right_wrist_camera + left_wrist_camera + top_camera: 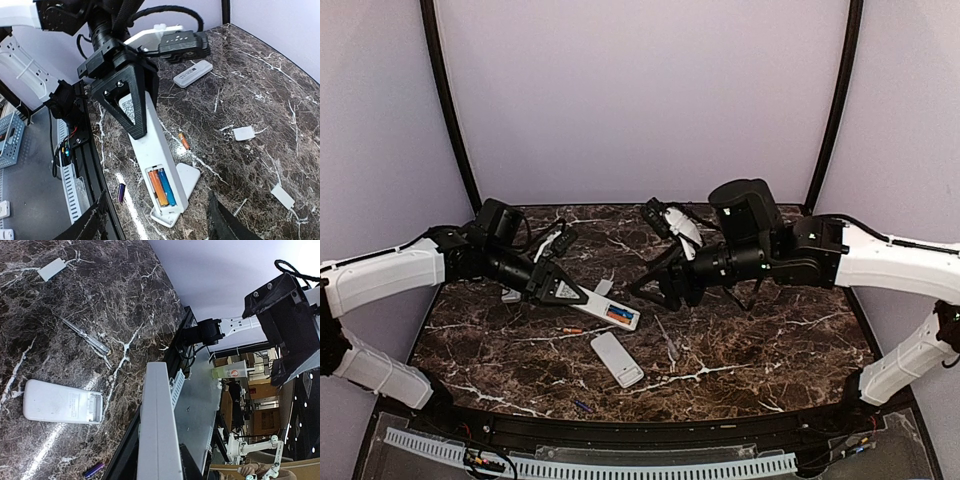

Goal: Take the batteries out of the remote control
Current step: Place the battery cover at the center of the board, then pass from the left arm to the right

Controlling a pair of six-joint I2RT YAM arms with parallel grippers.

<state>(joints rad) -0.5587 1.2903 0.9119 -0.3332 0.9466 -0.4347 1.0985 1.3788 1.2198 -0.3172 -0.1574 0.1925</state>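
The left gripper (pixel 558 289) angles down, clamped on the remote (pixel 610 312); the right gripper (pixel 658 287) faces it, jaws spread wide.

White arms (pixel 380 272), blk joints; blk screwed left claw (pixel 566 291).

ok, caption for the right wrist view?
Left gripper clamps white remote, back open; orange and blue batteries seated inside.
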